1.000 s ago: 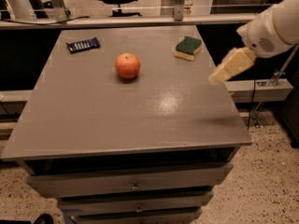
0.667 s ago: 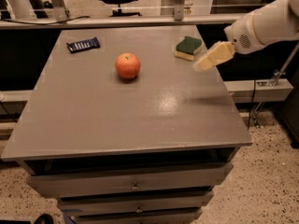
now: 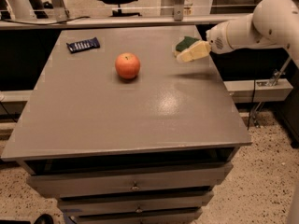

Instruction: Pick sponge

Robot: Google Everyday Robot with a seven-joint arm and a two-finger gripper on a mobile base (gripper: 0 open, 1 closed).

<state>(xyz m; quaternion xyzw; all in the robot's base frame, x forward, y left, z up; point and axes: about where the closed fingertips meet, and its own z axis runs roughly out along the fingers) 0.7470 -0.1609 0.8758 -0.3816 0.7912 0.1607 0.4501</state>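
Observation:
The sponge [image 3: 185, 43], dark green on top, lies near the far right edge of the grey table [image 3: 126, 101]. Its front part is hidden behind my gripper. My gripper [image 3: 191, 53], with pale yellow pads, reaches in from the right on a white arm [image 3: 254, 24] and hangs just above and in front of the sponge. It holds nothing that I can see.
A red-orange apple [image 3: 127, 65] stands left of the sponge, mid-table toward the back. A dark blue flat packet [image 3: 83, 45] lies at the far left corner. Drawers [image 3: 133, 185] sit under the tabletop. A railing and a chair stand behind the table.
My gripper has moved left and toward the back of the table, from off the right edge to right over the sponge, now covering part of it.

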